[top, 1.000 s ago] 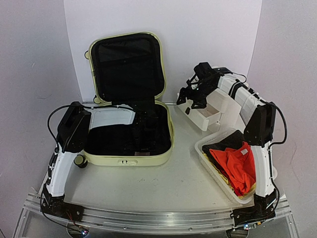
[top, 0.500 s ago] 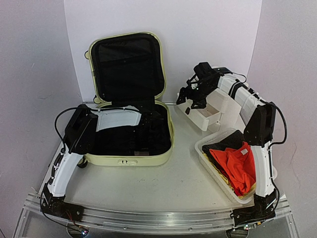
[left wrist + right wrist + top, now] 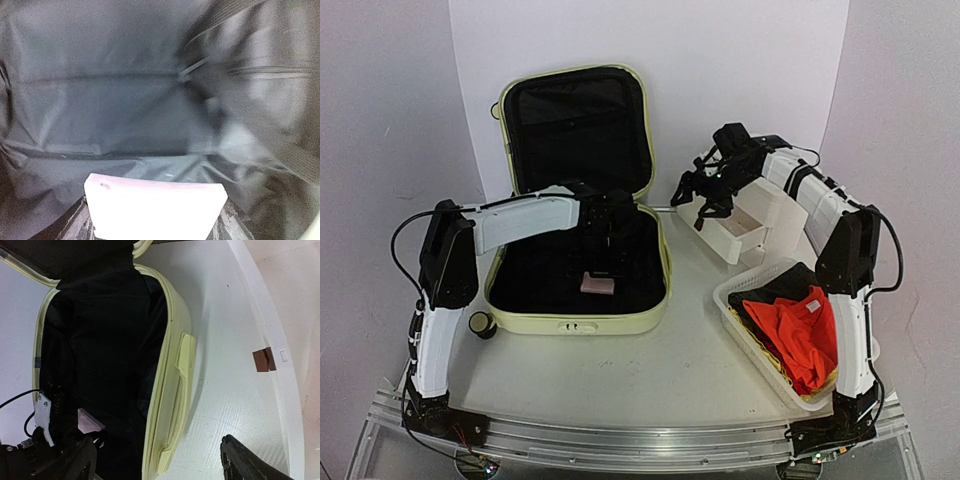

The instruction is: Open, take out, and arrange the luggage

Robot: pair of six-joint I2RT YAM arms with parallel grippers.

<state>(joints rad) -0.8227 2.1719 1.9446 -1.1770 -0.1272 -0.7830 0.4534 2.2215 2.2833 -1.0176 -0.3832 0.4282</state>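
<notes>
— Since a second ago the left arm has swung its elbow out to the left, and its forearm now reaches across the luggage [image 3: 575, 322] from higher up. What is the claw doing?

— That left gripper [image 3: 598, 268] hangs over the middle of the lower shell, and its fingers pinch a pale pink block [image 3: 597, 285]. In the wrist view the block sits between the two dark fingertips, with the black lining [image 3: 100, 110] behind it.

— Was the block there before?

— A faint pinkish patch lay nearer the front wall then. Now it is up off the lining, under the claw.

— And the luggage itself?

— It sits on the far left part of the table [image 3: 660, 380], open. Its lower shell lies flat and the lid [image 3: 575, 120] stands upright against the white backdrop. One black caster wheel [image 3: 480, 324] shows at its near left corner.

— The right side?

— The right gripper [image 3: 705, 200] has barely shifted. It hovers above the white drawer box [image 3: 755, 235] at far right, fingers spread with nothing between them. One drawer stands pulled out.

— Near right?

— A white mesh basket [image 3: 732, 300] holds a red-orange cloth [image 3: 798, 330] lying on a black cloth [image 3: 782, 284], apart from the luggage.
</notes>
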